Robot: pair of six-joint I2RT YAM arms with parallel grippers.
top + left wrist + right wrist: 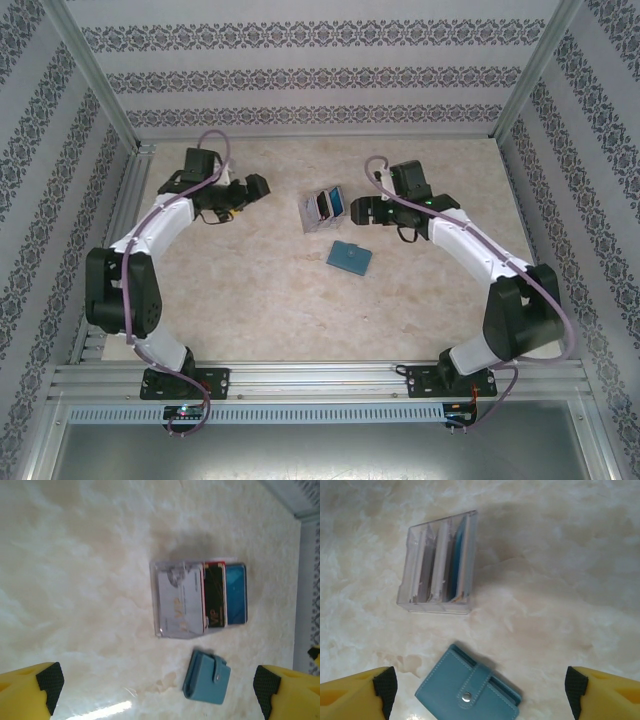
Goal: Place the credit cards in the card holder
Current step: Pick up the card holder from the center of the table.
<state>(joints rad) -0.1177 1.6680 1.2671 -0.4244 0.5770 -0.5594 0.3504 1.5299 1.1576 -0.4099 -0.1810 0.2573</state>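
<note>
a clear card stand (322,208) is seen near the middle of the marbled worktop (260,300), between the two arms. the credit cards (326,204) are held upright in its slots. from the left wrist view three are made out side by side: a pale silver card (179,600) with gold lettering, a dark card (215,597) with a red upper edge, and a blue card (236,594).

the card holder (350,258), a teal wallet, is laid flat on the worktop just beside the stand, on the side nearer the arm bases, and is not touching it. it is folded shut, with its tab fastened by a metal snap (466,696).

the left end effector (258,190) is held to the left of the stand, apart from it. its yellow fingers (25,692) with black pads (50,680) are spread wide, and nothing is gripped between them.

the right end effector (358,212) is held near the right side of the stand. its fingers (607,692) are likewise parted wide and released. the wallet is seen on the worktop below the gap, untouched, and the stand lies beyond it.
</note>
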